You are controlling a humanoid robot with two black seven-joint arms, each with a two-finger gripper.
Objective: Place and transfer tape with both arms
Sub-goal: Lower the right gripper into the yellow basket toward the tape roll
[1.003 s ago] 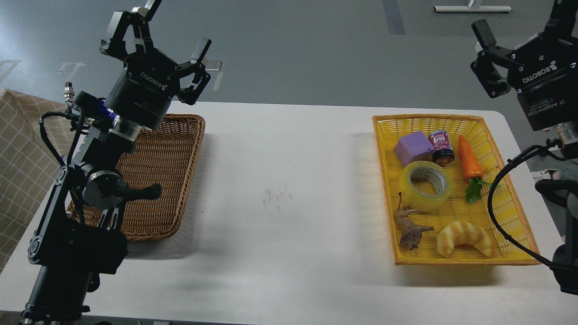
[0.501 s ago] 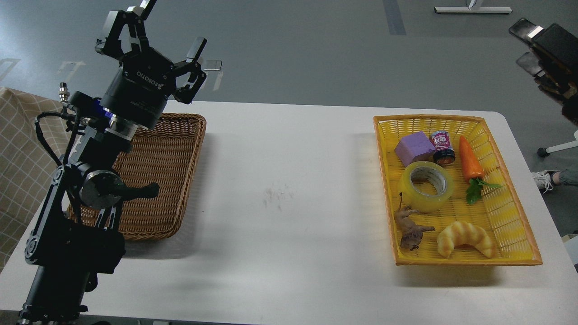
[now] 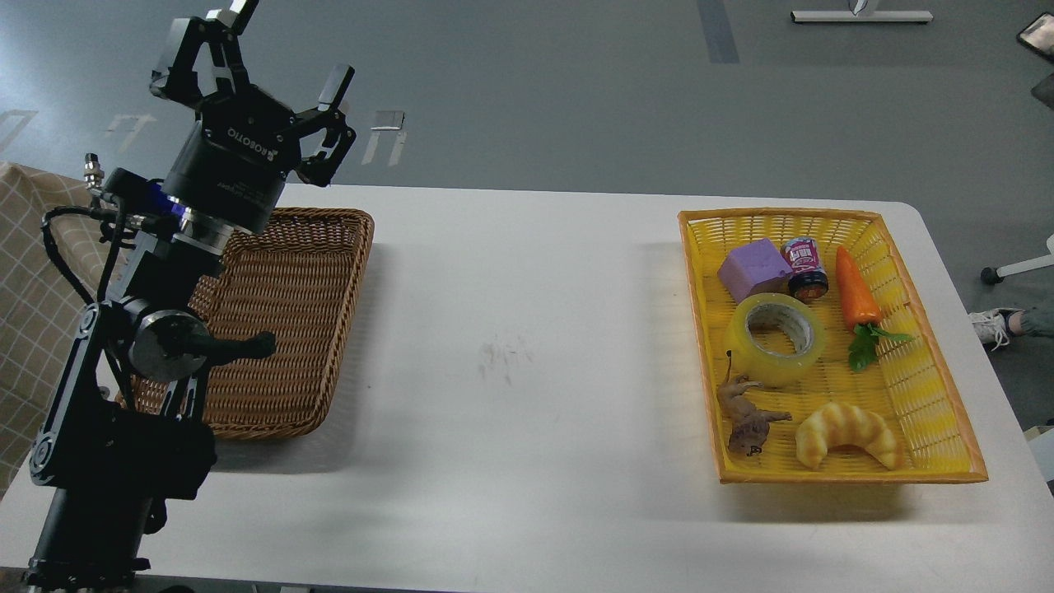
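Head view: my left hand (image 3: 272, 78), fingers spread and empty, hangs far across the worktop (image 3: 527, 329) from the tape (image 3: 776, 339) lying flat in the yellow basket (image 3: 947, 395); my right hand's fingertips show at the right edge.

A white table (image 3: 527, 313) carries a brown wicker basket (image 3: 288, 329) and a yellow basket (image 3: 922, 379).

"ROBOTIQ" in white on left claw (image 3: 259, 70) body; small can (image 3: 806, 267) label unreadable.
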